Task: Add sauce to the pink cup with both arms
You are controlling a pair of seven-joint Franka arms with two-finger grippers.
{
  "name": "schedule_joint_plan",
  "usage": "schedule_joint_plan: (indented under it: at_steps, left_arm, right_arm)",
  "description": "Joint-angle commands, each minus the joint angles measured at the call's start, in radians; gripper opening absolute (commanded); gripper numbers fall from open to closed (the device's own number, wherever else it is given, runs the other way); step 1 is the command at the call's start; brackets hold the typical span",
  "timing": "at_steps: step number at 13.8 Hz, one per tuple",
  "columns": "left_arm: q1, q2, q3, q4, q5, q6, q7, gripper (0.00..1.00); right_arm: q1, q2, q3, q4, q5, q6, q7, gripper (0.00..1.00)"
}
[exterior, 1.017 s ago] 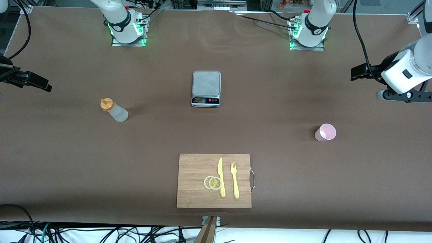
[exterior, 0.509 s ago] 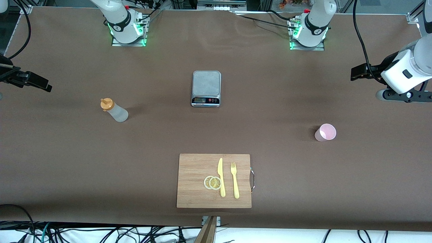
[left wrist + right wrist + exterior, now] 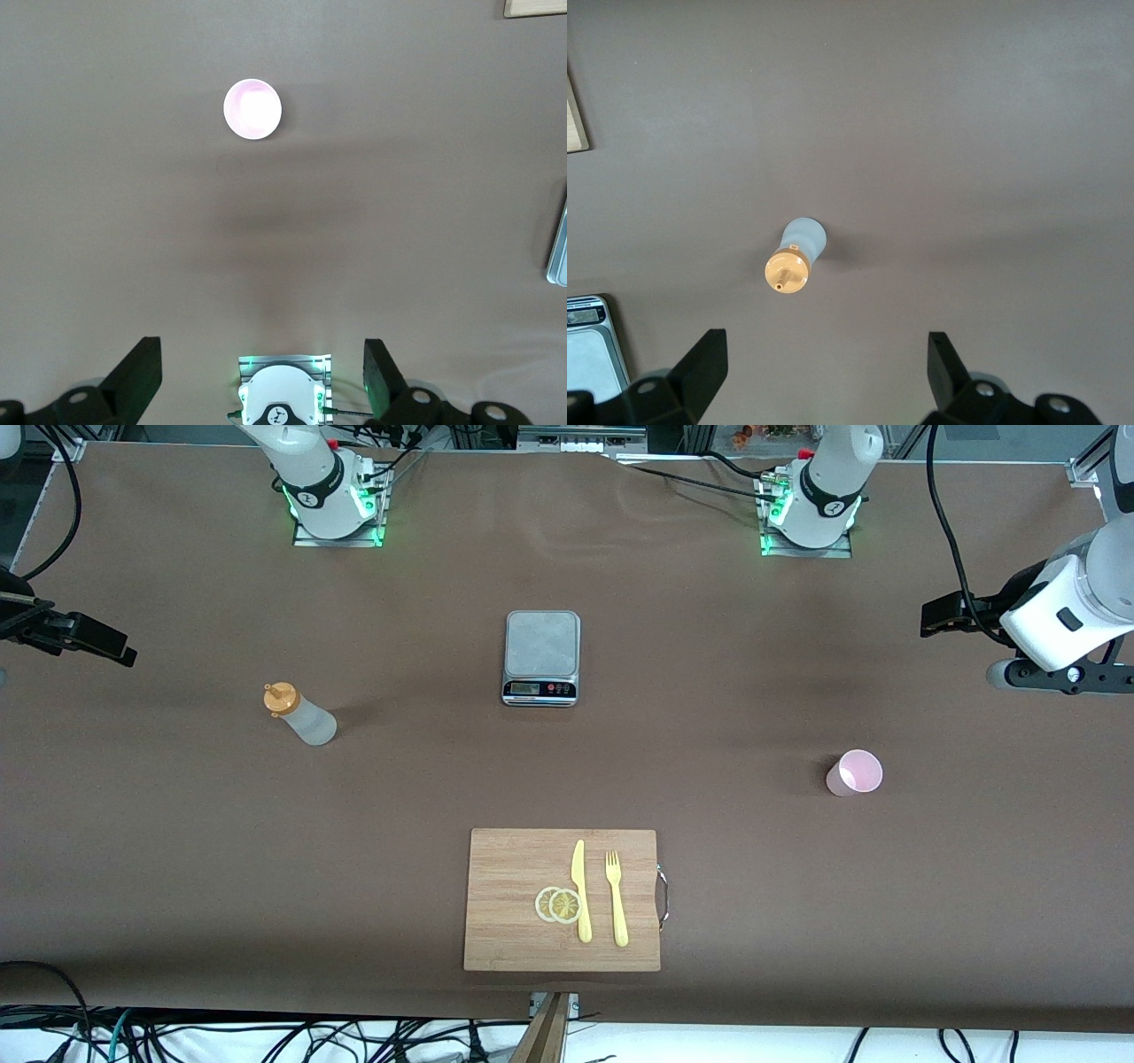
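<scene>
The sauce bottle (image 3: 299, 715), frosted white with an orange nozzle cap, stands upright toward the right arm's end of the table. The right wrist view looks down on the sauce bottle (image 3: 795, 257). The pink cup (image 3: 855, 772) stands upright and empty toward the left arm's end, and the left wrist view looks straight into the pink cup (image 3: 252, 109). My left gripper (image 3: 261, 354) hangs high over the table's left-arm end, open and empty. My right gripper (image 3: 824, 354) hangs high over the other end, open, holding nothing. Neither touches anything.
A kitchen scale (image 3: 541, 657) sits mid-table between the two bases. Nearer the front camera lies a wooden cutting board (image 3: 505, 868) carrying a yellow knife (image 3: 580, 890), a yellow fork (image 3: 616, 899) and lemon slices (image 3: 558, 904).
</scene>
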Motion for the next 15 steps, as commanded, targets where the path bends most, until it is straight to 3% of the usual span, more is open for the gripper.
schedule_joint_plan:
  at_steps: [1,9,15]
  left_arm:
    - [0.001,0.002,0.0,-0.007,0.007,0.008,0.02,1.0]
    - [0.01,0.042,0.006,-0.004,0.008,0.034,0.019,1.0]
    - [0.087,0.125,0.011,-0.029,-0.03,0.172,0.023,1.0]
  right_arm:
    - [-0.008,-0.008,0.007,-0.004,0.013,0.001,-0.005,1.0]
    - [-0.008,-0.008,0.008,-0.004,0.013,0.002,-0.007,1.0]
    - [-0.002,-0.008,0.008,-0.004,0.013,0.004,-0.005,1.0]
